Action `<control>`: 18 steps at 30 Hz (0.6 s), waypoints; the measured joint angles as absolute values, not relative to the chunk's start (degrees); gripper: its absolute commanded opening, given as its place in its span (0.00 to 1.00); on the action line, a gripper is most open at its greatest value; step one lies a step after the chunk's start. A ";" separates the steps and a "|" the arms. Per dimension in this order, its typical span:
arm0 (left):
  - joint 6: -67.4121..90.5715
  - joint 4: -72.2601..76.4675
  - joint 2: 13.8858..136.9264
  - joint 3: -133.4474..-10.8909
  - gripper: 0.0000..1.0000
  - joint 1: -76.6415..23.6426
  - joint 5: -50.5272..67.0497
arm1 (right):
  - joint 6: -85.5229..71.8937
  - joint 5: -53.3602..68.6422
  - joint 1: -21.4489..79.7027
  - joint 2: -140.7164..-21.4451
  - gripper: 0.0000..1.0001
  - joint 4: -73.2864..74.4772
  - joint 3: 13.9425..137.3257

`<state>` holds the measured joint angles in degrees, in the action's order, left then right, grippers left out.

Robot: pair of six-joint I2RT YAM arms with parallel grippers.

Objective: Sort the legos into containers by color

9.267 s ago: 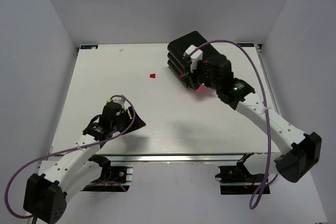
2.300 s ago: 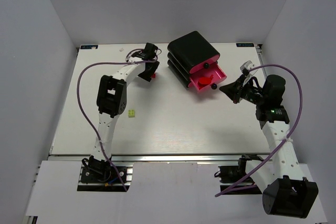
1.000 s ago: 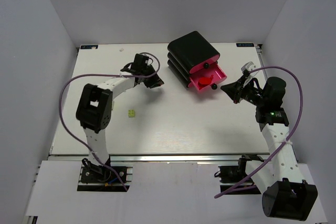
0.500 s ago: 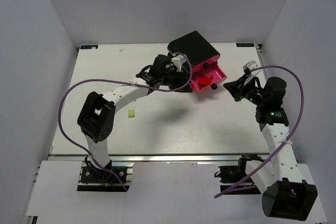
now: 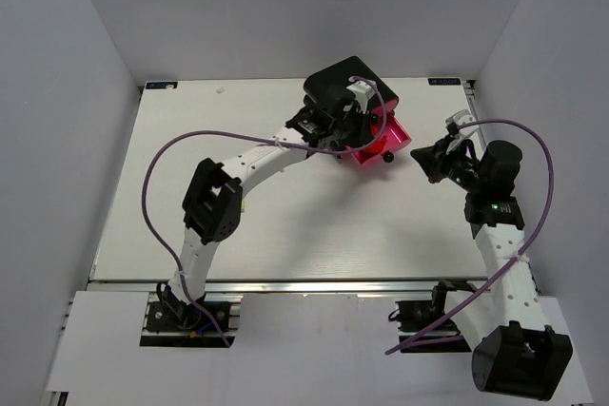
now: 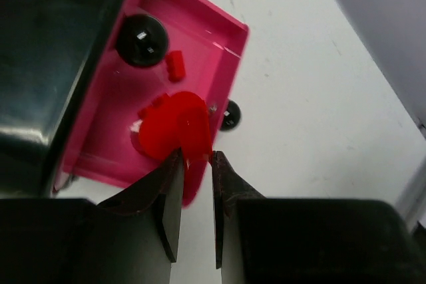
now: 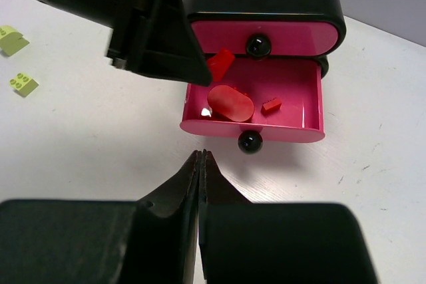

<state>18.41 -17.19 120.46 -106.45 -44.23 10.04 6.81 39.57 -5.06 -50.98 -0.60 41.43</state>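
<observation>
the right arm is standing bent at the near right of the bench (image 5: 285,225), the right claw (image 7: 200,154) pressed together and empty, pointing at the open pink drawer (image 7: 313,98). the left arm is stretching far across, the left claw (image 6: 195,155) pinching a red brick (image 6: 195,128) just above the red pieces (image 7: 229,102) lying in that drawer.

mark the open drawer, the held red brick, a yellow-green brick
open drawer (image 7: 287,132), right wrist view, front wall
red brick (image 7: 220,64), right wrist view, side face
yellow-green brick (image 7: 24,83), right wrist view, studded top
</observation>
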 measured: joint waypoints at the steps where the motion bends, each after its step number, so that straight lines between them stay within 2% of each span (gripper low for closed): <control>1: 18.24 -17.72 121.93 -108.31 0.04 -44.45 8.62 | 6.79 39.57 -5.15 -50.98 0.00 -0.60 41.43; 4: 17.93 -20.23 125.75 -112.66 0.09 -44.75 4.93 | 6.57 39.62 -5.45 -50.96 0.00 -0.60 41.43; 5: 17.85 -21.02 126.87 -113.54 0.14 -44.82 3.66 | 6.55 39.64 -5.56 -50.98 0.00 -0.60 41.43; 7: 17.76 -22.65 128.16 -114.74 0.17 -44.82 1.10 | 6.46 39.81 -5.69 -50.96 0.00 -0.60 41.43; 11: 17.34 -24.88 129.34 -115.66 0.29 -44.84 -2.98 | 6.39 40.27 -5.96 -50.96 0.00 -0.60 41.43; 12: 17.23 -25.34 129.34 -115.81 0.39 -44.91 -3.79 | 6.39 40.36 -6.04 -50.96 0.00 -0.60 41.43; 14: 17.04 -25.80 129.34 -116.20 0.47 -45.12 -4.69 | 6.39 40.58 -6.15 -50.96 0.00 -0.60 41.43; 18: 16.84 -26.35 129.34 -116.86 0.50 -45.50 -5.56 | 6.37 40.86 -6.35 -50.98 0.00 -0.60 41.43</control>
<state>16.84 -26.35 129.34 -116.86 -45.50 -5.56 6.37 40.86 -6.35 -50.98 -0.60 41.43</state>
